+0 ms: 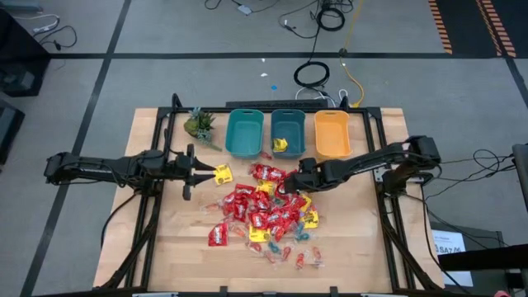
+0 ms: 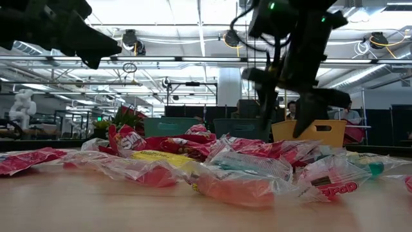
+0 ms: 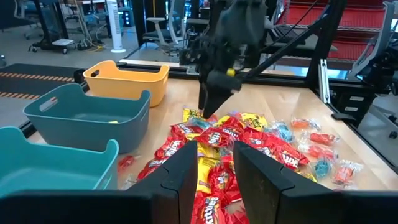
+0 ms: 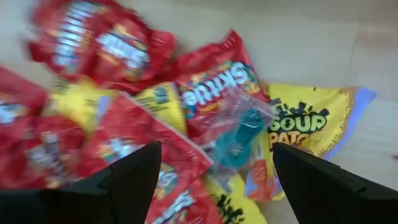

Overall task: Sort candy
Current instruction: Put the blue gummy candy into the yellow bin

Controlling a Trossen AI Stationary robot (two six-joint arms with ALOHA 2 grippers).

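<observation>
Heaped mid-table: candy [image 1: 264,216]. Readable only from right wrist: "Skittles" red packet [image 4: 214,90], "SOUR PATCH" yellow packet [image 4: 311,127]. Right gripper [image 4: 214,177] spread wide above. Left gripper [image 1: 216,174] empty, partly open, seen from overhead.

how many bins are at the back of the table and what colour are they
3, in a row along the far edge: a teal bin nearest the plant, a second teal bin in the middle, and an orange bin at the right.

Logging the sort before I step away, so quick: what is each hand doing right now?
Left hand: partly open, empty, held beside the pile.
Right hand: open, empty, just above the candy pile.
</observation>
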